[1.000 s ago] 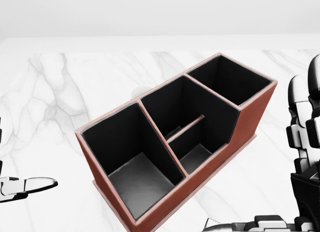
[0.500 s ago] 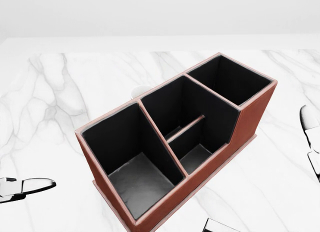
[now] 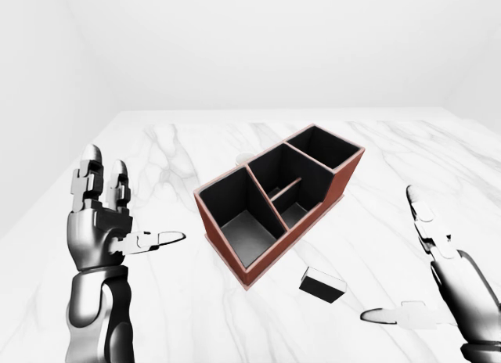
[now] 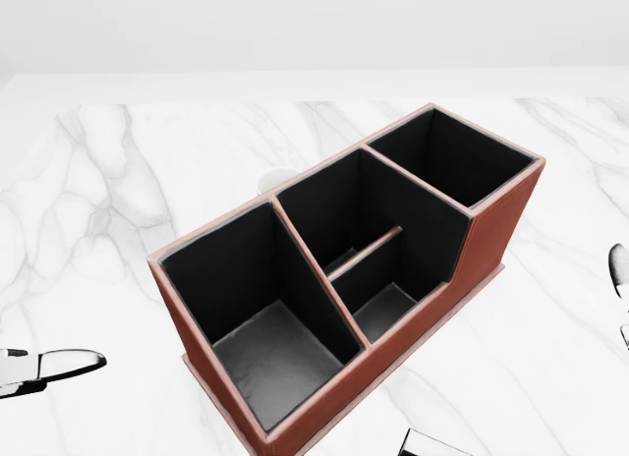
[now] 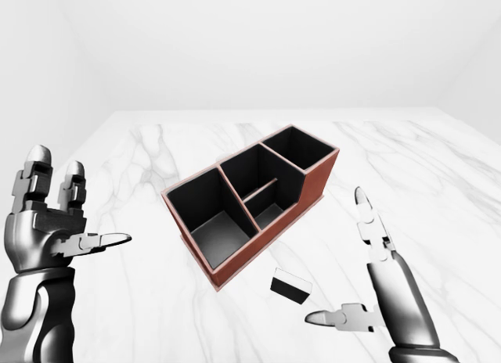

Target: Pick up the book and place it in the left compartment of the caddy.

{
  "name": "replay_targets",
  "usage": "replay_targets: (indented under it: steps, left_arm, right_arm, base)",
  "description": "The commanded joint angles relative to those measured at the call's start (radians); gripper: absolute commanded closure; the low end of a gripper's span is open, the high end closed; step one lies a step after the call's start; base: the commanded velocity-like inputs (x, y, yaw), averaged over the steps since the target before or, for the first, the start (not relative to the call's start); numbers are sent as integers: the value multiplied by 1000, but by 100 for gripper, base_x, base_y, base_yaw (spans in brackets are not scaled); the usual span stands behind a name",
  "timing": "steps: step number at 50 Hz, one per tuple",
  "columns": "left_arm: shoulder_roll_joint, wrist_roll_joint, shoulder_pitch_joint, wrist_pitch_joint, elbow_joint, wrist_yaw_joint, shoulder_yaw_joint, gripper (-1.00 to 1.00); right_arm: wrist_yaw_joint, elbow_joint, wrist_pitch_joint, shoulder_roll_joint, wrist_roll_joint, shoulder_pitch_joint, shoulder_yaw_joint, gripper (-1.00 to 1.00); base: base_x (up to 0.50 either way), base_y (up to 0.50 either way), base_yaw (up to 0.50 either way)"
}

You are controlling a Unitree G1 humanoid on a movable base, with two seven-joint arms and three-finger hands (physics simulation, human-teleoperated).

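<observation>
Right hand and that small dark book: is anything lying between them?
Nothing: in the right-eye view only bare marble tabletop separates the open right hand from the book, which lies beside the caddy.

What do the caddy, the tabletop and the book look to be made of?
Caddy: reddish-brown matte outer walls, perhaps leather or painted wood; black lining with no shine.
Tabletop: white, grey-veined, looks like polished marble.
Book: dark cover, pale page edge, likely card and paper; too small to be sure.
</observation>
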Motion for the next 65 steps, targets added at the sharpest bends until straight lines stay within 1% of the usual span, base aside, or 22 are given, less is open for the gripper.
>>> replay_targets:
  steps: [1, 8, 15, 40, 53, 65]
  left_arm:
    - [0, -1, 1, 0, 0, -1, 1, -100]
    - [-1, 1, 1, 0, 7, -2, 0, -100]
    - [-2, 2, 4, 0, 1, -1, -1, -100]
    - [-3, 6, 3, 0, 2, 0, -5, -100]
    - [-4, 8, 4, 0, 1, 1, -8, -100]
    - [-1, 1, 1, 0, 5, 1, 1, -100]
  right_arm:
    - [0, 48, 0, 10, -26, 26, 9, -100]
    - [0, 90, 0, 18, -30, 51, 11, -100]
    - [0, 145, 0, 14, -32, 46, 4, -100]
    - [0, 299, 0, -41, -19, 18, -11, -100]
    - [0, 353, 0, -69, -17, 3, 5, -100]
    - [0, 417, 0, -114, -18, -25, 44, -100]
  base:
    - [0, 0, 0]
    - [0, 0, 0]
    - [0, 0, 0]
    - [0, 0, 0]
    - [0, 0, 0]
    - [0, 0, 0]
